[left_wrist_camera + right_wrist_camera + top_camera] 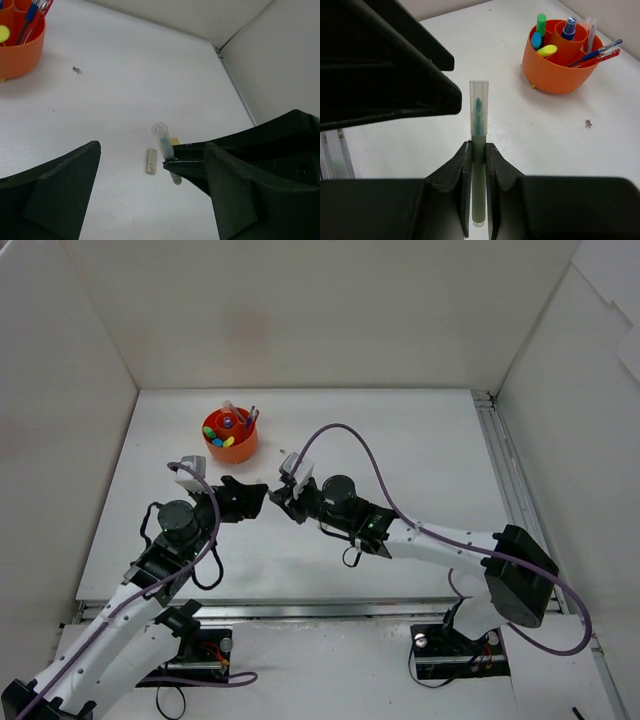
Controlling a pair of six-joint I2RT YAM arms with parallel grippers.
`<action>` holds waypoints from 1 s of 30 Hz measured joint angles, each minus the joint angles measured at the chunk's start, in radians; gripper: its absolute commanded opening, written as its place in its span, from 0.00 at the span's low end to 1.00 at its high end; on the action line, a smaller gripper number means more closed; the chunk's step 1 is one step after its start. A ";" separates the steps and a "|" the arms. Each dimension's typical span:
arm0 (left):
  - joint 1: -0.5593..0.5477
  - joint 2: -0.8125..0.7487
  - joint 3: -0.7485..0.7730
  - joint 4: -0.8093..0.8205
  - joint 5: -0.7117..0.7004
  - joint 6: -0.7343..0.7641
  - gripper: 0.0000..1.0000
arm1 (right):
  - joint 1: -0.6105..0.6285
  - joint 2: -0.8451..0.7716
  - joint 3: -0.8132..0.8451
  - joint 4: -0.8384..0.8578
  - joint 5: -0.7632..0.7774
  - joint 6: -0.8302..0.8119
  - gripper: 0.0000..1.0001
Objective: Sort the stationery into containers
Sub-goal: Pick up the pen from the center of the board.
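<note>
Two grippers meet nose to nose above the table (400, 440). The left gripper (258, 500) has its jaws spread wide and touches nothing. Just ahead of its open mouth stands the clear-capped tube (479, 107), upright, with a green tip showing inside the cap. The right gripper (478, 147) has its fingers pressed together on the tube's lower barrel and holds it off the surface.

Beneath the pair, a beige eraser (151, 160) lies loose on the table, with a second small piece half hidden behind the tube. The orange organizer (555, 75) sits well ahead of both grippers, slightly to the left of the left gripper, and is already stocked with pens and highlighters.

This looks like a handover, or else a carry about to start. Next, either the left jaws need to close squarely on the free upper barrel before the right lets go, or the right arm must swing the tube over to a free compartment. The eraser is not yet sorted.
</note>
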 measured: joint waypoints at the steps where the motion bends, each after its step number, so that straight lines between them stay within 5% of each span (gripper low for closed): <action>1: 0.000 -0.009 0.000 0.004 -0.002 0.000 0.79 | 0.002 0.000 0.000 0.000 -0.004 0.000 0.00; 8: 0.000 0.050 0.000 0.043 0.005 0.001 0.74 | 0.016 0.000 0.000 0.001 -0.014 0.000 0.00; 11: 0.000 0.116 0.000 0.054 0.020 -0.002 0.62 | 0.027 0.000 0.000 0.002 -0.014 -0.001 0.00; 14: 0.000 0.154 0.000 0.063 0.025 -0.011 0.45 | 0.040 0.000 0.000 -0.002 -0.013 -0.003 0.00; 17: -0.009 0.167 0.010 0.089 0.047 -0.020 0.00 | 0.053 0.000 0.000 -0.002 -0.002 -0.004 0.00; 23: -0.020 0.179 0.030 0.118 0.068 -0.021 0.00 | 0.061 0.003 0.001 0.016 0.056 -0.002 0.08; 26: -0.021 0.179 0.038 0.113 0.056 -0.013 0.00 | 0.072 0.003 0.001 0.020 0.098 0.004 0.26; 28: -0.020 0.179 0.054 0.095 0.034 0.010 0.00 | 0.074 0.002 0.001 0.026 0.136 0.016 0.80; 29: -0.020 0.179 0.069 0.085 0.018 0.023 0.00 | 0.073 0.001 0.001 0.027 0.156 0.018 0.98; 30: -0.020 0.182 0.085 0.079 -0.002 0.040 0.00 | 0.072 0.000 0.001 0.027 0.172 0.018 0.98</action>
